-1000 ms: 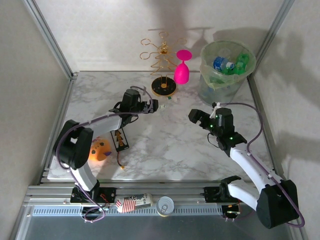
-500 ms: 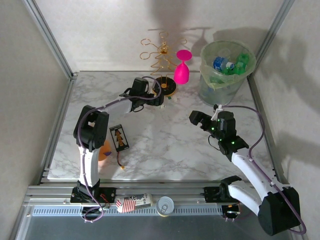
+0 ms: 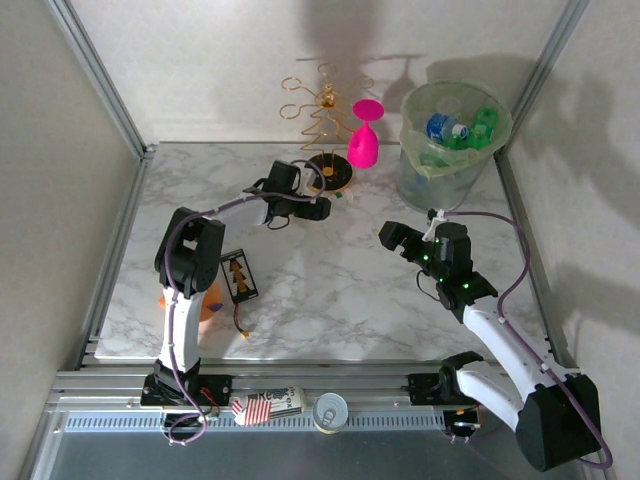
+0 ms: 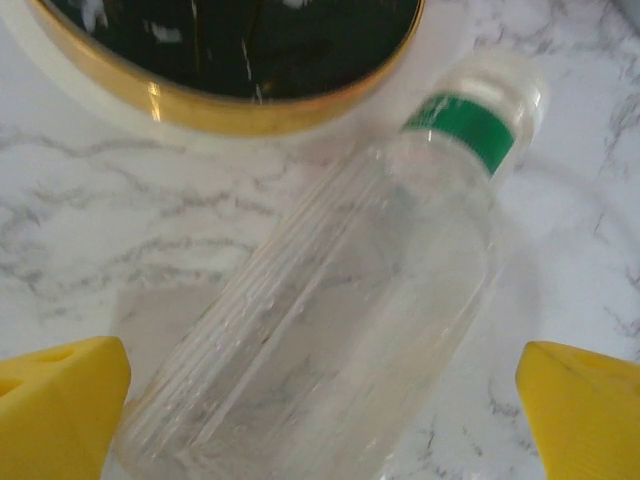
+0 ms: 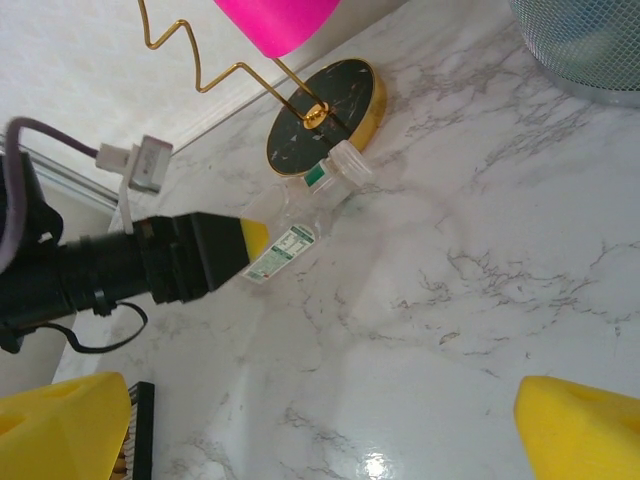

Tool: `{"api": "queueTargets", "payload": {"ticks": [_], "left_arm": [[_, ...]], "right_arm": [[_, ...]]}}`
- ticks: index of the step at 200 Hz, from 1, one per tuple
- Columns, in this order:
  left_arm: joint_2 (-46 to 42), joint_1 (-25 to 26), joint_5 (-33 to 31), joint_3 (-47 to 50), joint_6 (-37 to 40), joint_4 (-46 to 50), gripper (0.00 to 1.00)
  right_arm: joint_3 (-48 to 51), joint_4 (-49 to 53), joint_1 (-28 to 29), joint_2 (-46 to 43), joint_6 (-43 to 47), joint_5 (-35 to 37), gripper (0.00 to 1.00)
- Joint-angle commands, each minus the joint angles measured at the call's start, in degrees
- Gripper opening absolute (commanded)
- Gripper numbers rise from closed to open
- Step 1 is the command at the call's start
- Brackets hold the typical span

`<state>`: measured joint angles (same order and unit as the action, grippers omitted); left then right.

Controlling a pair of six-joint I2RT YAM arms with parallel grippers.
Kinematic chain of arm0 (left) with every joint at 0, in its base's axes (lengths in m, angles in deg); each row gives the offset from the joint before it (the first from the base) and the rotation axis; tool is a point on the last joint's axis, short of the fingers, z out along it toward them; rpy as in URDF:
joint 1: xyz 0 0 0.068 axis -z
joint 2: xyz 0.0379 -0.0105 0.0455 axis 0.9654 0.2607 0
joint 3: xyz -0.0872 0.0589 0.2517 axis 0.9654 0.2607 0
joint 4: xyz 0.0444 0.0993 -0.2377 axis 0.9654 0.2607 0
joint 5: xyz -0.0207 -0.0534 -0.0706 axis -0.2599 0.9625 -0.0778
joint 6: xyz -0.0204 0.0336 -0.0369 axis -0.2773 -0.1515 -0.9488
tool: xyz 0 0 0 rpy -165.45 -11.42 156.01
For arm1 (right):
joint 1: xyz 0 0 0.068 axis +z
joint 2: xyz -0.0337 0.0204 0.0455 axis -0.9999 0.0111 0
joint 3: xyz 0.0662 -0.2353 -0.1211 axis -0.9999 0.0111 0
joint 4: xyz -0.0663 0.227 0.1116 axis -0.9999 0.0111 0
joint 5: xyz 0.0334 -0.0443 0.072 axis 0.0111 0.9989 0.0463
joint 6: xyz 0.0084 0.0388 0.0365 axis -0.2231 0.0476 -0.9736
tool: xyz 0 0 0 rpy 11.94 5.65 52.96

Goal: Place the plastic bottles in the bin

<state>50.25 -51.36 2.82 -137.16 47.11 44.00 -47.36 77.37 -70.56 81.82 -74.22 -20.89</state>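
Just left of and in front of the gold wire rack on its round black gold-rimmed base [image 3: 330, 176], the left gripper [image 4: 325, 415] sits low. Its yellow fingertips [image 4: 60, 415] are spread wide on either side of a clear ribbed plastic bottle with a green neck band and pale cap [image 4: 340, 300], not clamped on it. The bottle lies on its side, cap end just beside the rack's base. On the rack's right side is a bright pink wine glass [image 3: 363, 135], bowl down. In front of the rack and to its right, the right gripper [image 3: 392, 237] hovers, jaws apart and empty. Further right of the rack stands the tall round grey-green bin with a pale green bag liner [image 3: 440, 175], with blue-labelled bottles [image 3: 443, 128] and green bottles [image 3: 482, 122] inside.
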Motion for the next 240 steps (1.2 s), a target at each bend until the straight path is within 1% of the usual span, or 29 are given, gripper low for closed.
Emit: {"api": "queueTargets", "payload": {"ticks": [1,26,51,69,90,120,141,168,187,217,228,240], "left_arm": [[-4.3,0.3,1.5,3.9,-1.6,-1.8,0.98],[-5.8,0.9,0.3,6.8,-1.8,-3.6,0.96],[-5.4,1.2,-1.5,6.7,-1.0,-3.3,0.95],[-4.1,1.3,-2.4,5.1,-0.1,-2.7,0.94],[-1.9,1.3,-6.4,1.8,1.6,-0.9,0.94],[0.8,1.3,-10.3,-2.7,4.3,1.9,0.97],[2.3,1.4,-10.3,-4.9,5.9,3.3,1.0],[3.2,2.1,-8.4,-6.5,7.1,4.5,0.99],[3.0,3.1,-8.3,-6.4,8.2,4.9,0.98],[3.5,4.2,-10.0,-7.0,9.6,5.7,0.92],[4.2,4.4,-9.8,-7.7,9.8,6.8,0.87],[4.9,4.6,-9.5,-8.2,10.2,7.8,0.86]], "right_arm": [[0.4,-1.5,0.4,0.0,-0.6,0.5,0.99],[0.4,-1.9,0.5,0.6,-0.8,0.0,0.99],[0.4,-2.0,0.5,0.9,-0.7,-0.1,0.99],[0.5,-2.0,0.4,0.8,-0.7,0.0,0.99],[0.5,-1.4,0.4,0.5,-0.6,0.3,0.99],[0.5,-0.2,0.5,-0.6,-0.4,1.3,0.99],[0.5,0.1,0.4,-1.0,-0.3,1.9,0.99],[0.1,-0.1,0.4,-0.5,-0.3,1.9,0.99],[0.0,-0.3,0.5,0.1,-0.4,1.7,0.99],[-0.1,-0.6,0.5,0.7,-0.4,1.5,0.99],[-0.1,-0.6,0.4,0.8,-0.4,1.5,0.99],[-0.1,-0.4,0.4,0.7,-0.4,1.5,0.99]]}}
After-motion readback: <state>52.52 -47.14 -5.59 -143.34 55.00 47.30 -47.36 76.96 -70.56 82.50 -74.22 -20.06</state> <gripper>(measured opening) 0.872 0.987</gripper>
